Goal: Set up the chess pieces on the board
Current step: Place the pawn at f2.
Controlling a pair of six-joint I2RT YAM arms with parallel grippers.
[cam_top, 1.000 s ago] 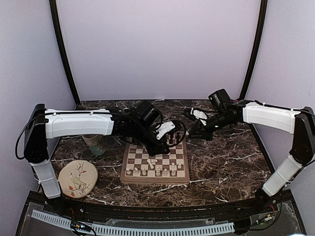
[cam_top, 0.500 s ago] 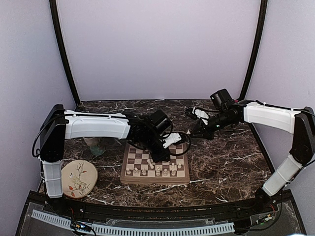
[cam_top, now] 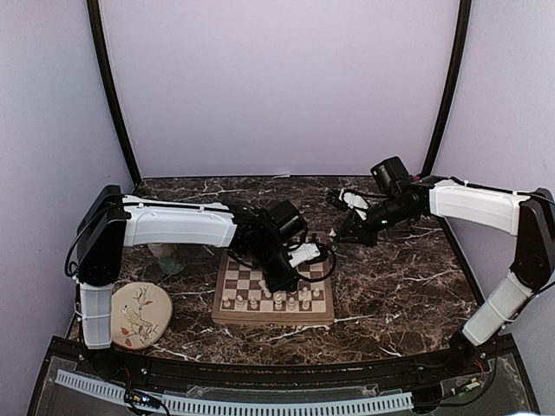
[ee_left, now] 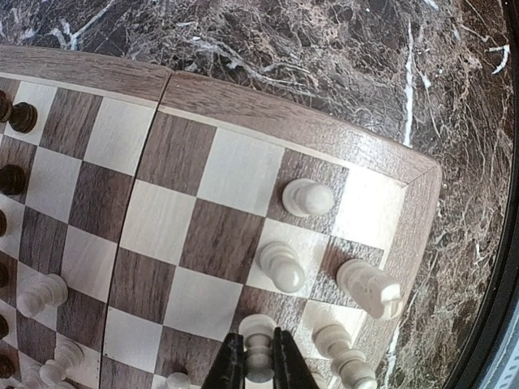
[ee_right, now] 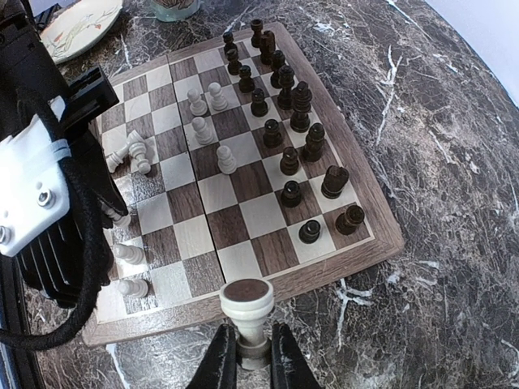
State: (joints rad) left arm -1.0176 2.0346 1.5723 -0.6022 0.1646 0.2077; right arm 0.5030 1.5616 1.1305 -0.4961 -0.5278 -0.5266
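The board (cam_top: pixel 273 321) sits in the middle of the counter (cam_top: pixel 390 295), just ahead of both arms. On the far side, dark pieces (ee_right: pixel 301 101) stand in 2 rough rows, close to lined up. The cream pieces (ee_right: pixel 203 128) are a looser bunch: several upright near the middle, a few along the near rows, and at least 2 toppled (ee_right: pixel 122 156) beside the left arm.

Down low over the near right corner of the board, the left fingers (ee_left: pixel 233 369) are clamped on a cream piece (ee_left: pixel 258 344), which stands upright between them among 4 or 5 cream neighbours. Whether its base touches the square cannot be told.

Over at the far right corner, the right fingers (ee_right: pixel 220 365) are clenched around a brown-capped piece (ee_right: pixel 247 304), cream in the body with a round brown end facing the wrist camera. It hangs just off the board's edge, over the marbled counter.

Off to the left, a round plate (cam_top: pixel 137 315) with a bird on it lies near the left arm's base, and a cup (cam_top: pixel 169 256) peeks out from behind that arm.
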